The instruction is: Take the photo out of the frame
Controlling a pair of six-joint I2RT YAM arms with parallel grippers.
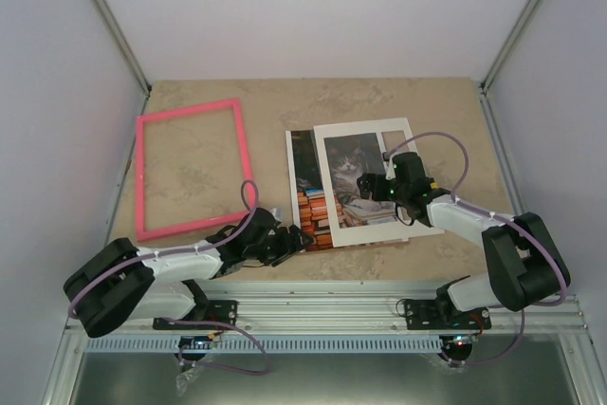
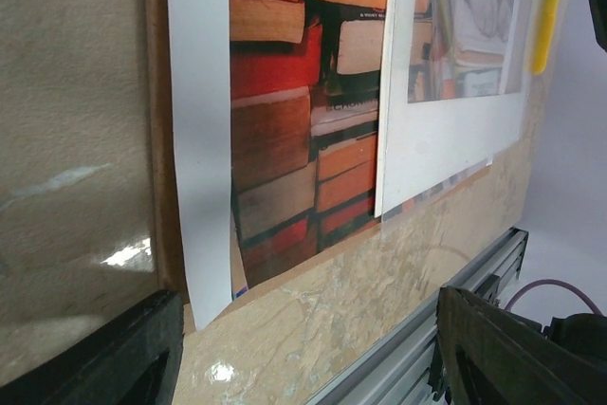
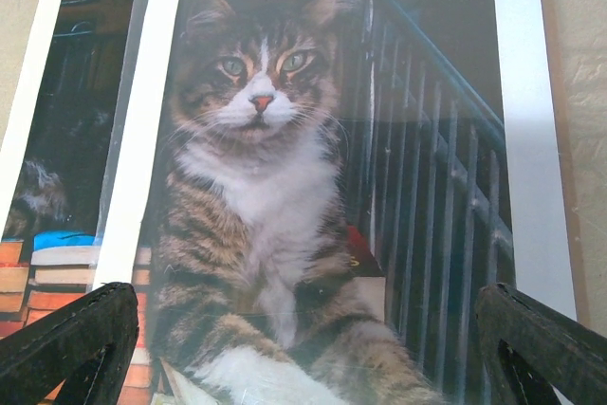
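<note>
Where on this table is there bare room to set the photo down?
Free: the far table strip behind frame and photo, the bare table inside the frame, the gap between them. Crowded: around the white mat, with left gripper and right gripper there.

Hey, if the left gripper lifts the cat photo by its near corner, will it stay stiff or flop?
Probably floppy: the photo looks like a thin sheet, its white border seeming to curl at the near corner. Likely light, so a push may slide it. The white mat lying over it could drag along.
</note>
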